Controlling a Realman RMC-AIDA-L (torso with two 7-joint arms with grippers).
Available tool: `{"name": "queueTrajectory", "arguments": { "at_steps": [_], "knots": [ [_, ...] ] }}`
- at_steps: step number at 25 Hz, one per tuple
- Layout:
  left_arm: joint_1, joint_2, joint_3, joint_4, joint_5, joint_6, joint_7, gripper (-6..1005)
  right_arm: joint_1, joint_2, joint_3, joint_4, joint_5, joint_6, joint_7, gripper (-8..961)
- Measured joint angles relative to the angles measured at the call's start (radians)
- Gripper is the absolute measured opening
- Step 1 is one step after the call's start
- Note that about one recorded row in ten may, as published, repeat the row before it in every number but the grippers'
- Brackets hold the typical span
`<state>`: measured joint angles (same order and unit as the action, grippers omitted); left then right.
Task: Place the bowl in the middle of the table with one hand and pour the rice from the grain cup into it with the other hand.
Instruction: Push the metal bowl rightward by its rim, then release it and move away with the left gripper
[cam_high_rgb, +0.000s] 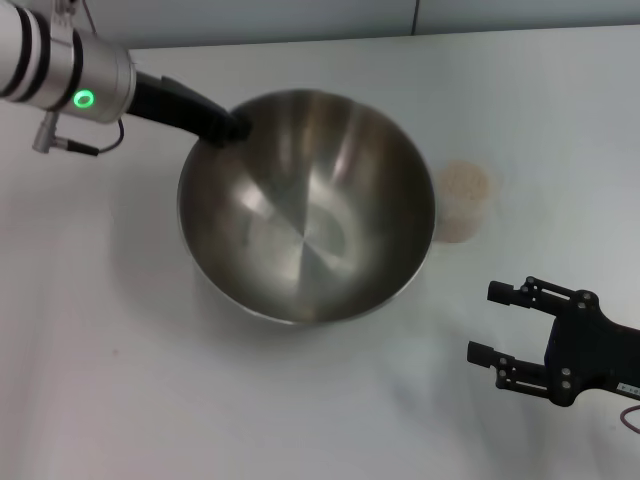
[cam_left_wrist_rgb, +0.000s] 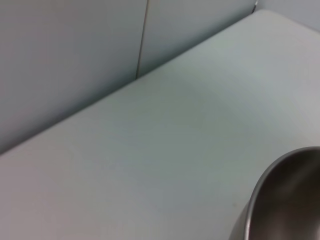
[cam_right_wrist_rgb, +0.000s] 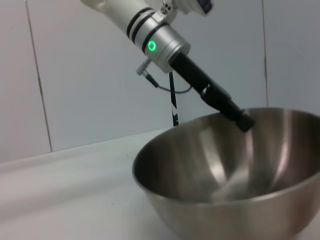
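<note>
The large steel bowl (cam_high_rgb: 306, 205) sits near the middle of the white table (cam_high_rgb: 110, 390), slightly tilted, with nothing inside. My left gripper (cam_high_rgb: 228, 128) is shut on the bowl's far-left rim; it also shows in the right wrist view (cam_right_wrist_rgb: 243, 121) pinching the rim of the bowl (cam_right_wrist_rgb: 225, 180). The bowl's edge (cam_left_wrist_rgb: 280, 200) shows in the left wrist view. The grain cup (cam_high_rgb: 463, 200), clear plastic and filled with pale rice (cam_high_rgb: 464, 182), stands upright just right of the bowl. My right gripper (cam_high_rgb: 489, 322) is open and empty, in front of the cup and apart from it.
A grey wall with vertical seams (cam_right_wrist_rgb: 75, 75) runs behind the table's far edge (cam_high_rgb: 400, 33). Bare tabletop lies in front of the bowl and to its left.
</note>
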<state>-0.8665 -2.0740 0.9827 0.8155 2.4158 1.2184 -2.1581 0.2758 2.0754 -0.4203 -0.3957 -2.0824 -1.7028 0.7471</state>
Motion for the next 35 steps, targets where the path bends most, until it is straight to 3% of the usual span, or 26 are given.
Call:
{"name": "queueTrajectory", "arguments": {
  "at_steps": [22,27,35],
  "knots": [
    [0.002,0.000,0.002,-0.081,-0.036,-0.074,0.018,33,-0.001,0.000,0.000,0.000,-0.001,-0.006,0.000,742],
    [-0.004,0.003,0.006,-0.104,-0.030,-0.085,0.015,82,-0.001,0.000,0.000,-0.001,-0.001,-0.006,0.000,743],
    [0.002,0.003,0.015,-0.084,-0.035,-0.079,0.014,393,-0.001,0.000,0.000,0.000,-0.001,-0.006,0.000,742]
  ]
}}
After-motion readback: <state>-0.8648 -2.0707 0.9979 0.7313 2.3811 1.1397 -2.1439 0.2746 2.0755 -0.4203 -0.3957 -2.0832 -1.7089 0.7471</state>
